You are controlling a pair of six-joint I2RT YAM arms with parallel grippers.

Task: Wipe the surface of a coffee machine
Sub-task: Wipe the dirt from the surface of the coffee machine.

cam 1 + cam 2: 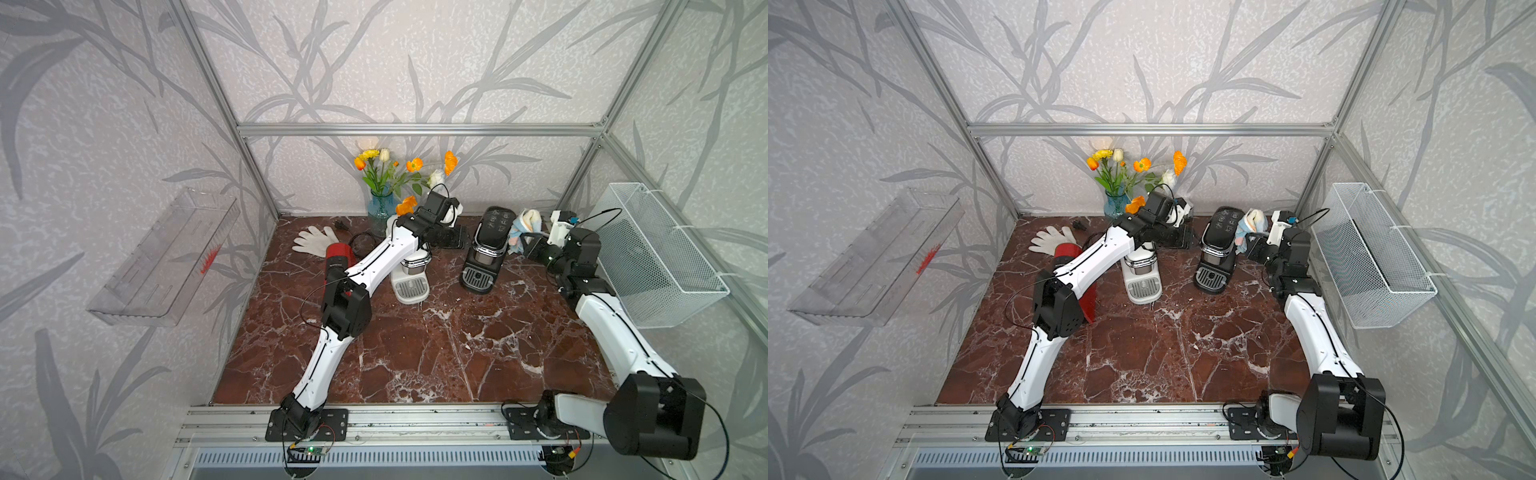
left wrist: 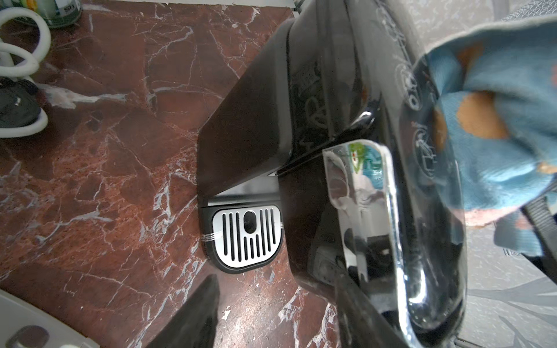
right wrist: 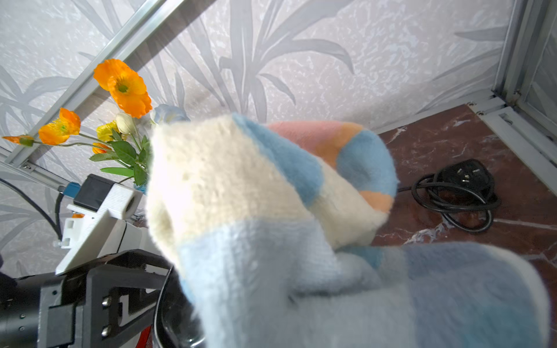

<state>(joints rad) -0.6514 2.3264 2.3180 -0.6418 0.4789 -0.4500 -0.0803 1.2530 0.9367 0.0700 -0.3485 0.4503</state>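
A glossy black coffee machine (image 1: 486, 249) (image 1: 1219, 249) (image 2: 331, 120) stands at the back of the marble table, its drip tray (image 2: 247, 235) facing forward. My right gripper (image 1: 525, 242) (image 1: 1253, 242) is shut on a blue, cream and orange cloth (image 1: 525, 224) (image 1: 1250, 224) (image 3: 241, 195), which rests against the machine's upper right side (image 2: 497, 135). The cloth hides the right fingers in the right wrist view. My left gripper (image 1: 453, 241) (image 1: 1183, 240) (image 2: 277, 289) is open at the machine's left side. One of its fingers lies along the black body, and bare marble shows between the two.
A white coffee machine (image 1: 411, 274) and a red one (image 1: 337, 255) stand under the left arm. A white glove (image 1: 313, 240), a flower vase (image 1: 380, 208) and a coiled black cable (image 3: 455, 195) lie at the back. A wire basket (image 1: 660, 257) hangs on the right wall, a clear shelf (image 1: 166, 262) on the left.
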